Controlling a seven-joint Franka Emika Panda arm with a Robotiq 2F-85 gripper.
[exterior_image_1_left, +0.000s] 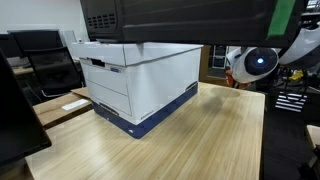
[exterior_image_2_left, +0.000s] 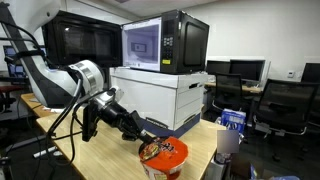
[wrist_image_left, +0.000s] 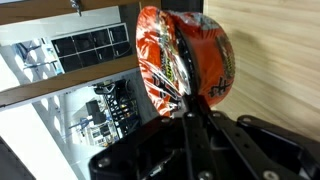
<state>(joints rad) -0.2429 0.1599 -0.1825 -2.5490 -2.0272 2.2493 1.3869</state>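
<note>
A red and orange instant noodle cup (exterior_image_2_left: 163, 155) is held above the wooden table (exterior_image_2_left: 110, 160) near its edge. It fills the upper middle of the wrist view (wrist_image_left: 185, 55). My gripper (exterior_image_2_left: 140, 134) reaches down to the cup from the side. In the wrist view its two black fingers (wrist_image_left: 192, 112) lie close together, pinched on the cup's rim. The gripper itself is out of frame in an exterior view that shows only part of my arm (exterior_image_1_left: 258, 62).
A white cardboard storage box with a blue base (exterior_image_1_left: 135, 85) stands on the table (exterior_image_1_left: 190, 140) with a black microwave (exterior_image_2_left: 165, 42) on top. The microwave's open door is behind my arm. Office chairs (exterior_image_2_left: 285, 105) and a small blue item (exterior_image_2_left: 233, 120) are beyond the table.
</note>
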